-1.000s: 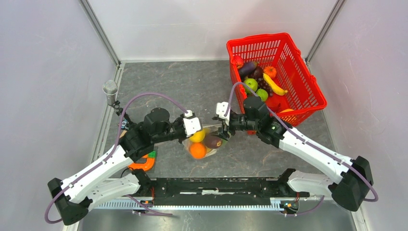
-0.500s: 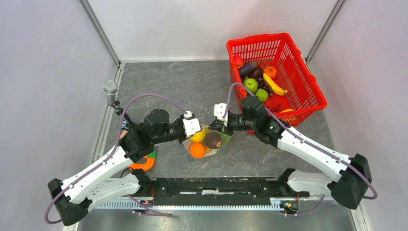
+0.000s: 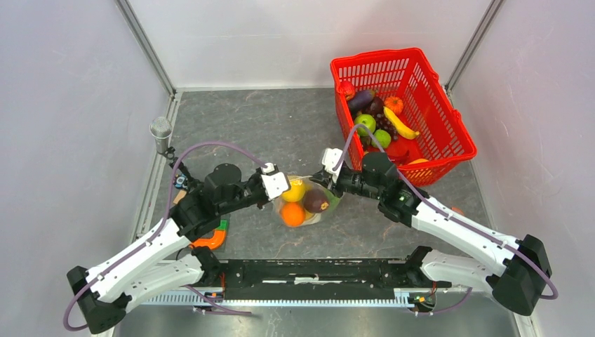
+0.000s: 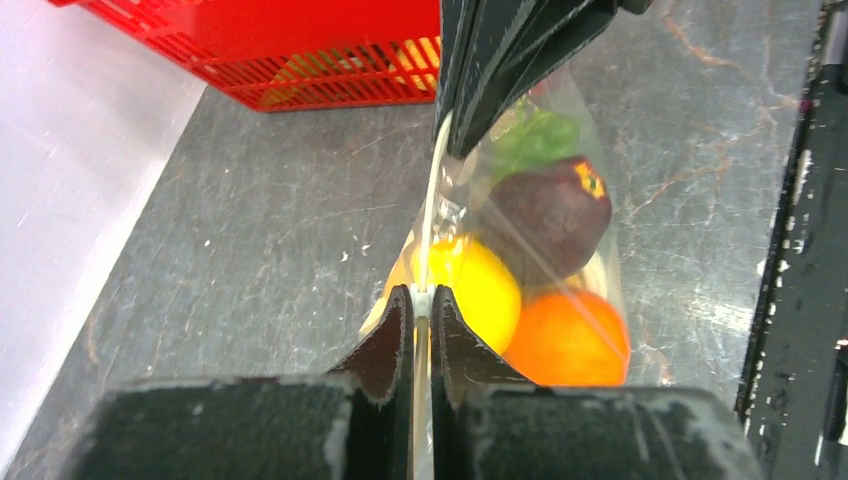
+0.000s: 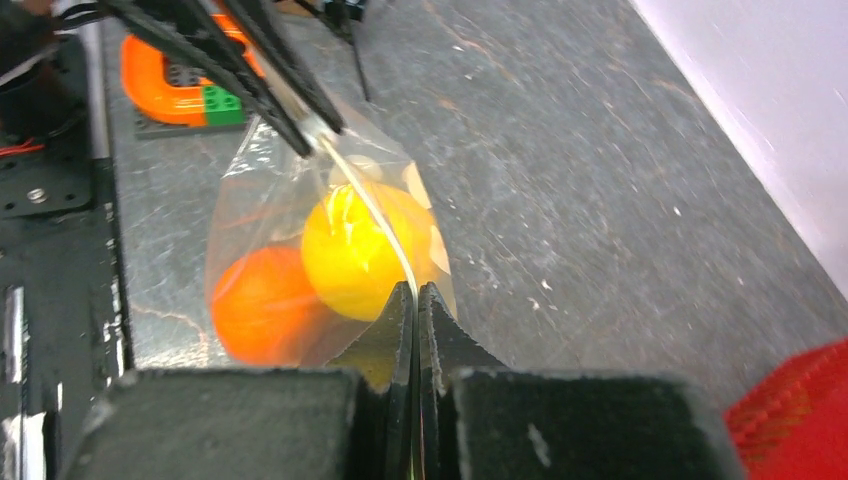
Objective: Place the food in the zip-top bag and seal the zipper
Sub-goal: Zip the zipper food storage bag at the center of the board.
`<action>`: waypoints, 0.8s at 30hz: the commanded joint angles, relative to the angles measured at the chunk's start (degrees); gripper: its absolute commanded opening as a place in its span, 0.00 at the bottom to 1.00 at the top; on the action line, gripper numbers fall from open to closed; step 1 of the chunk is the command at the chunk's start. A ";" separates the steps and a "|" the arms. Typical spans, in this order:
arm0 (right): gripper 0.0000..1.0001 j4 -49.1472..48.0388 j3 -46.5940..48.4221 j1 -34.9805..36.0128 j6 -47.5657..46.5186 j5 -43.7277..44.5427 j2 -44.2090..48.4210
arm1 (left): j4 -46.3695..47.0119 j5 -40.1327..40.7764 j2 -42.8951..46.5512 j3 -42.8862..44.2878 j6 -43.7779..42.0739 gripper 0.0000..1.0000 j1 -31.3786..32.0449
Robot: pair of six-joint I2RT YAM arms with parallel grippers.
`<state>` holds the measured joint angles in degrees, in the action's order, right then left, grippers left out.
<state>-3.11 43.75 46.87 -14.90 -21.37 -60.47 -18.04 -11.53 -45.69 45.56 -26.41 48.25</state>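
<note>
1. The zip-top bag (image 3: 303,205) sits between the two claws on the grey surface (image 3: 266,126).
2. The left claw (image 4: 421,300) is clenched on one end of the zipper (image 4: 431,200). The right claw (image 5: 414,292) is clenched on the other end, facing it.
3. Beneath the strip stretched between the claws, the bag holds an orange fruit (image 4: 568,338), a yellow fruit (image 4: 484,290), a dark purple fruit (image 4: 545,218) and a green piece (image 4: 535,140).
4. Beyond the right claw stands a red basket (image 3: 438,119) with more toy food.

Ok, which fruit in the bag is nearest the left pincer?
The yellow fruit, just beyond the left pincer; the orange one lies beside it, the purple one nearer the right pincer.
</note>
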 commanded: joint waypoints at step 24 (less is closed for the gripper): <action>0.00 -6.60 0.11 -2.45 13.06 27.20 0.79 | 7.75 30.96 9.11 -7.57 1.05 0.05 -0.35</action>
<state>-6.81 43.55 46.72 -2.50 -2.33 -60.88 -10.85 10.00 -37.76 38.24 -26.22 48.62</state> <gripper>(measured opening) 0.010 0.059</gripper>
